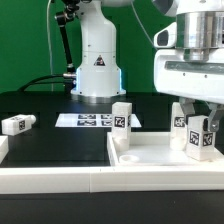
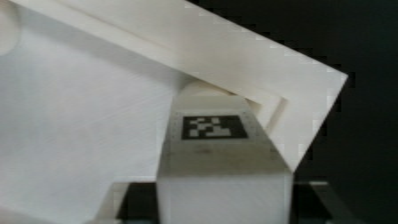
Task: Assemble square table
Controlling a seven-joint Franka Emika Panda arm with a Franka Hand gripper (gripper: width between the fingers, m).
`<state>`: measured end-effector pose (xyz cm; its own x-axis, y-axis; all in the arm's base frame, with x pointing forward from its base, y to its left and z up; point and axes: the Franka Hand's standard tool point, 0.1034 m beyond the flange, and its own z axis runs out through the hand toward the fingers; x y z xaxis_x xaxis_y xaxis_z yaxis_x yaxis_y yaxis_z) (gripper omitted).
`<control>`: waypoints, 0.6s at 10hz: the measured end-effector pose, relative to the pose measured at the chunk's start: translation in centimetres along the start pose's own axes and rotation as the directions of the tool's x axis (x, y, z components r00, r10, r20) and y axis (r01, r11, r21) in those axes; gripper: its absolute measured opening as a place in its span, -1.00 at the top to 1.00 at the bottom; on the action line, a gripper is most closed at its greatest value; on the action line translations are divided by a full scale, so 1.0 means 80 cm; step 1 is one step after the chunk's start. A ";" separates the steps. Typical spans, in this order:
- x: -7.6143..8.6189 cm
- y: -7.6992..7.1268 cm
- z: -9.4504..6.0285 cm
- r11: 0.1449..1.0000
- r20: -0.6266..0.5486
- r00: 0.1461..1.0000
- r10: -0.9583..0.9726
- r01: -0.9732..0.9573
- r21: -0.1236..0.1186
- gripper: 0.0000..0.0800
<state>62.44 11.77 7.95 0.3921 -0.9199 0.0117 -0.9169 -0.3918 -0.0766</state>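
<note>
Black table (image 1: 50,148); tagged leg (image 1: 199,139) between the jaws.

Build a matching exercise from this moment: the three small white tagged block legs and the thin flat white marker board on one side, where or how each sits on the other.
Things
1. small white tagged block leg at the exterior view's far left
2. middle leg
3. rightmost leg
4. thin flat white marker board

States
A. flat in front of the white robot base
B. clamped in the gripper over the large white square slab
C. lying on its side on the black table
D. upright at the slab's corner

Pairs: 1-C, 2-D, 3-B, 4-A
</note>
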 end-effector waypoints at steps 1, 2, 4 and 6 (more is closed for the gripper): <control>-0.001 0.000 0.000 1.000 0.001 1.000 0.031 -0.031 0.000 0.09; -0.001 0.000 0.000 1.000 0.001 1.000 0.006 -0.006 0.000 -0.26; -0.002 -0.001 -0.002 0.990 0.008 0.990 -0.141 0.141 -0.013 -0.54; -0.002 -0.003 -0.002 0.956 0.007 0.956 -0.293 0.293 -0.005 -0.60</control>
<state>62.57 12.03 8.10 0.6443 -0.7643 0.0271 -0.7618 -0.6446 -0.0645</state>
